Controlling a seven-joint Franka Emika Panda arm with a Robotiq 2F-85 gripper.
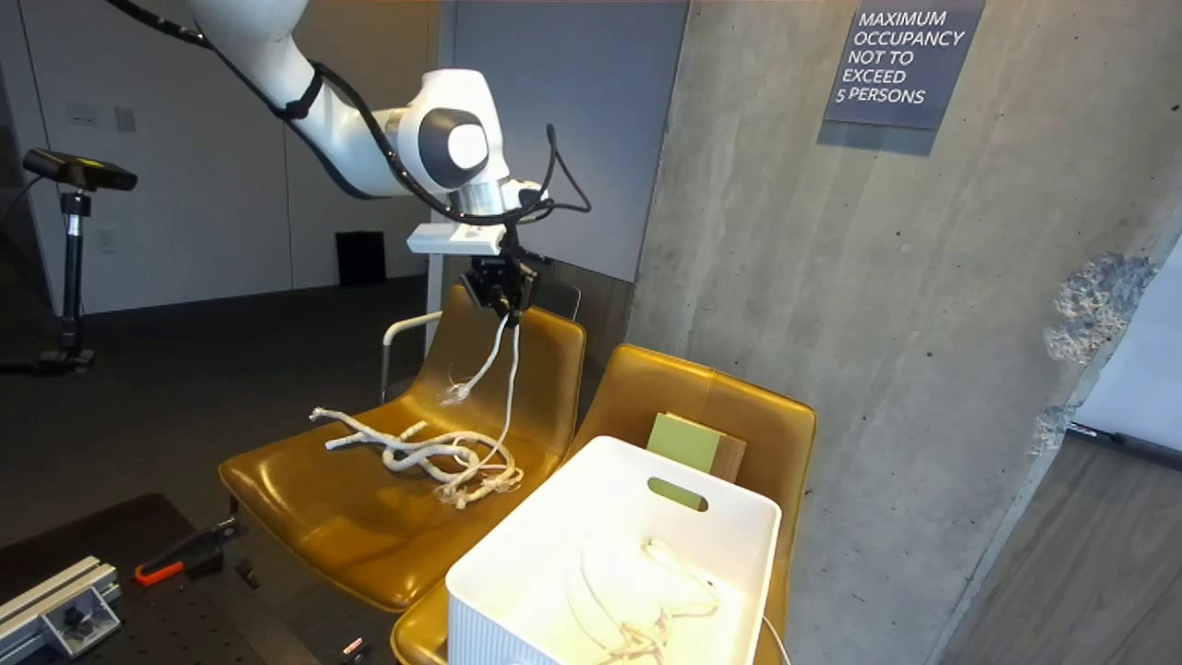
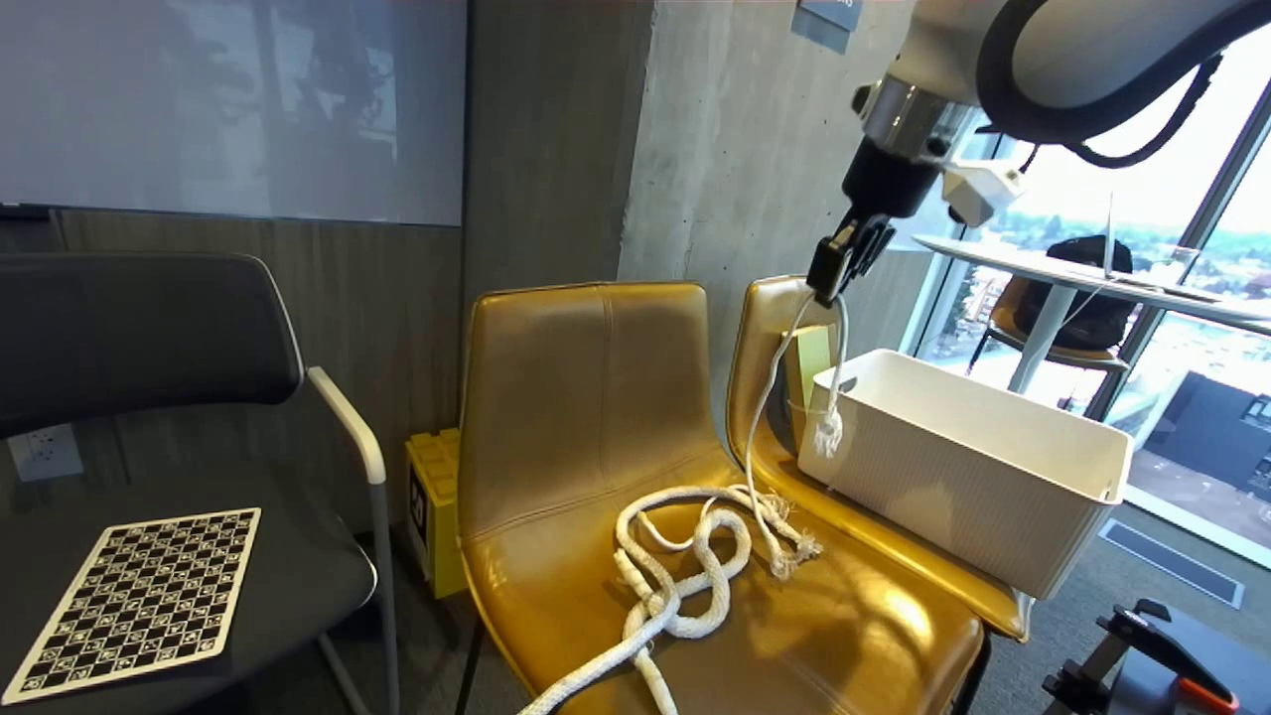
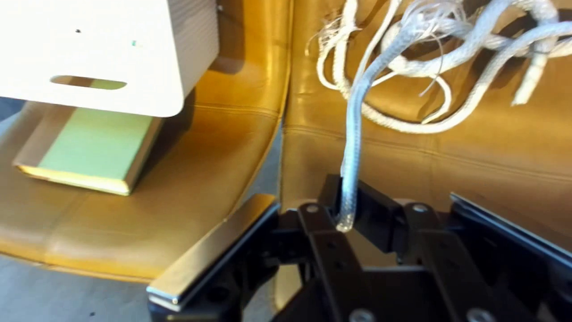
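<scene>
- Pinches a thin white rope [image 3: 353, 129] in the gripper [image 1: 506, 307], with a frayed end [image 2: 828, 435] below.
- Could slip out if tugged, being slim.
- Lower, on a tan chair [image 2: 586, 367], could drag thick rope [image 2: 660, 608], from trailing across it.
- Off to one side, could brush the white bin [image 2: 933, 487] if swung.

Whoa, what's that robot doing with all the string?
The robot arm has a thin pale rope pinched up high in its fingers. One frayed end dangles in the air, and the longer part hangs down to a rope tangle on a brown chair. On the next chair is a white bin with more pale cord inside. A green and brown book sits between the bin and that chair's backrest.
</scene>
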